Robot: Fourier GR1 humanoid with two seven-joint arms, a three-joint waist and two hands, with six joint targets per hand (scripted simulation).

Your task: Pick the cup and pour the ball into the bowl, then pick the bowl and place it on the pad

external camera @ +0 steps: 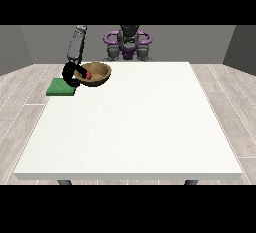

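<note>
A brown wooden bowl (99,74) is at the table's far left, its opening facing up. A small red ball (88,76) lies inside it near the left rim. The black hand at the view's left (70,74) has its fingers curled round that rim, and its grey arm comes down from above. A flat green pad (61,87) lies on the table just left of and below the hand, beside the bowl. No cup shows. The other hand is out of sight.
The white table (135,122) stretches wide towards the camera and to the view's right. The robot's torso (128,42) stands behind the far edge. The pad lies close to the table's left edge.
</note>
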